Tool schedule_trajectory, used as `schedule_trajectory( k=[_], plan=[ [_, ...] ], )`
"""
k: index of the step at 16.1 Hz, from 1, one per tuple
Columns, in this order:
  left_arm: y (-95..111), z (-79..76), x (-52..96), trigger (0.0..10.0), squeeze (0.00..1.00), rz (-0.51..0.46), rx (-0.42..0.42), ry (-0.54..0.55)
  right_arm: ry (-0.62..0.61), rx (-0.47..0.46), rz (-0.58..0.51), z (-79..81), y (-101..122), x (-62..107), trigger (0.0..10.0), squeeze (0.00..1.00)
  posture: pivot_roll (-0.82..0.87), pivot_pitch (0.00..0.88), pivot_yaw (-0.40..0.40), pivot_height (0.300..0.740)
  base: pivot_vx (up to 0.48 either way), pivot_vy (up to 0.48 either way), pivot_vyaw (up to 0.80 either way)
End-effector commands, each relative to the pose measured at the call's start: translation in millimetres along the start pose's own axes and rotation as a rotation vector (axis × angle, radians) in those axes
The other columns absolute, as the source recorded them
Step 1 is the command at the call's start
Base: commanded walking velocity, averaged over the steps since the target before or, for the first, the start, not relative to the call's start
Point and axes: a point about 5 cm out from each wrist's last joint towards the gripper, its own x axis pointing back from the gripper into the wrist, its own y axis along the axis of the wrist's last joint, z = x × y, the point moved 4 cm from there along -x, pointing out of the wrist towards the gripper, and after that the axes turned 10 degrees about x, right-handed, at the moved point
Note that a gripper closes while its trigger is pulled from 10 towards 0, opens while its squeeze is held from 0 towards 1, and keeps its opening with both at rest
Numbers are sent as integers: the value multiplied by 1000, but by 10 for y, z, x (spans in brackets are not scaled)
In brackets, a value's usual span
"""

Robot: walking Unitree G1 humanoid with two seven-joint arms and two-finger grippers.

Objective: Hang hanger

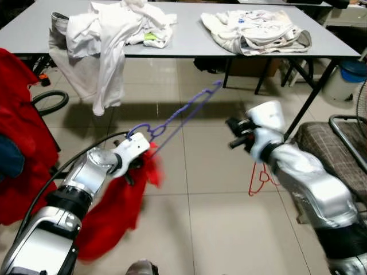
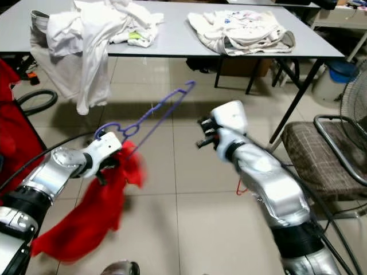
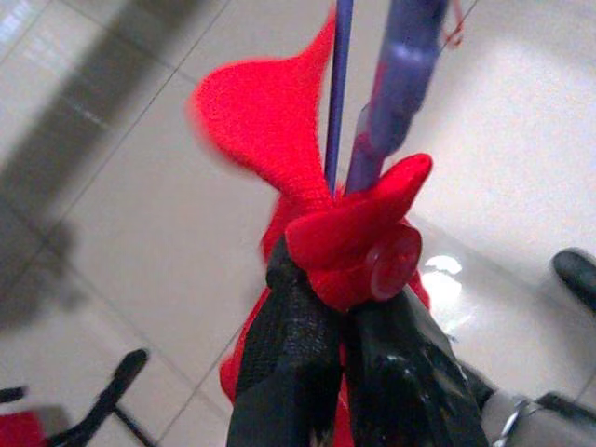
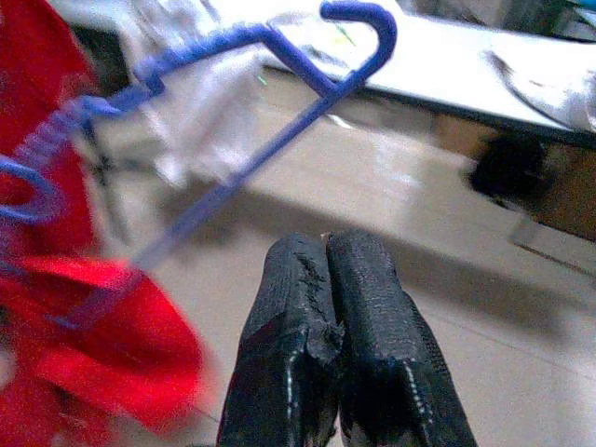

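left gripper [image 3: 345,326] pinches a red garment [image 1: 112,215] together w/ the end of a purple hanger [image 1: 178,114], fingers pressed tight on the cloth and a red button showing at the pinch in the left wrist view. the hanger sticks out from that gripper, up and fwd over the tiled floor [image 1: 229,229], its shoulder end reaching toward the edge of a grey table [image 1: 189,48]; the garment droops below the gripper, not on the hanger's shoulders. right gripper [image 4: 326,279] is raised at mid-frame, just right of the hanger and apart from it, fingers pressed together on nothing. on the table: a heap of white clothes [image 1: 114,28] at left, partly hanging over the edge, and a second pale pile [image 1: 252,28] at right. more red fabric [image 1: 17,132] at far left. an orange-red wire hanger [image 1: 258,180] lies on the floor beside the right arm. a chair w/ a plaid seat [image 1: 332,149] at right, blue bucket [image 1: 352,69] behind it.
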Motion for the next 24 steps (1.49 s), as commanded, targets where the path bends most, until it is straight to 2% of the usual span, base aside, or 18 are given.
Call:
schedule_trajectory(
  k=[1,3,4,5,6,8,9,10,12,15,18,20,22,23,24],
  plan=[
    [140,72,83,0,0,-80,12,3,65,-43,-81,27,99,103,10000,1000,49,52,-13,740,0,0,0],
    [253,54,175,0,0,-167,63,-64,209,-20,-59,138,-43,295,10000,1000,50,35,-10,740,0,0,0],
    [320,20,257,0,0,-204,0,-119,336,-9,7,258,-232,451,10000,1000,52,31,-10,740,0,0,0],
    [330,27,274,0,0,-202,-6,-125,353,-11,31,262,-304,488,10000,1000,53,19,-8,740,0,0,0],
    [392,4,314,0,0,-226,-43,-163,323,-37,58,197,-403,493,10000,1000,50,15,-5,740,0,0,0],
    [462,-28,353,0,0,-250,-62,-200,276,-54,86,116,-485,471,10000,1000,48,10,-2,740,0,0,0],
    [573,-64,412,0,0,-281,-81,-235,238,-98,113,48,-570,441,10000,1000,48,9,0,740,0,0,0],
    [742,-125,499,0,0,-331,-99,-281,239,-111,119,49,-602,396,10000,1000,48,9,0,740,0,0,0],
    [969,-214,599,0,0,-386,-107,-329,271,-80,127,108,-614,330,10000,1000,49,13,1,740,0,0,0],
    [1270,-322,708,0,0,-451,-69,-357,359,-85,83,260,-532,235,10000,1000,58,14,-5,740,0,0,0],
    [1377,-300,727,0,0,-452,-46,-316,385,-80,73,302,-508,172,10000,1000,67,20,-12,740,0,0,0],
    [1390,-184,704,0,0,-412,-31,-213,452,-45,-5,393,-293,173,10000,1000,70,23,-17,740,0,0,0],
    [1422,-95,713,0,0,-408,-6,-150,542,-8,-50,493,-131,268,10000,1000,66,26,-21,740,0,0,0],
    [1449,-101,729,0,0,-421,0,-157,530,11,-31,467,-147,273,10000,1000,62,27,-21,740,0,0,0],
    [1493,-135,764,0,0,-443,2,-180,451,22,27,348,-240,230,10000,1000,57,29,-20,740,0,0,0]
  ],
)
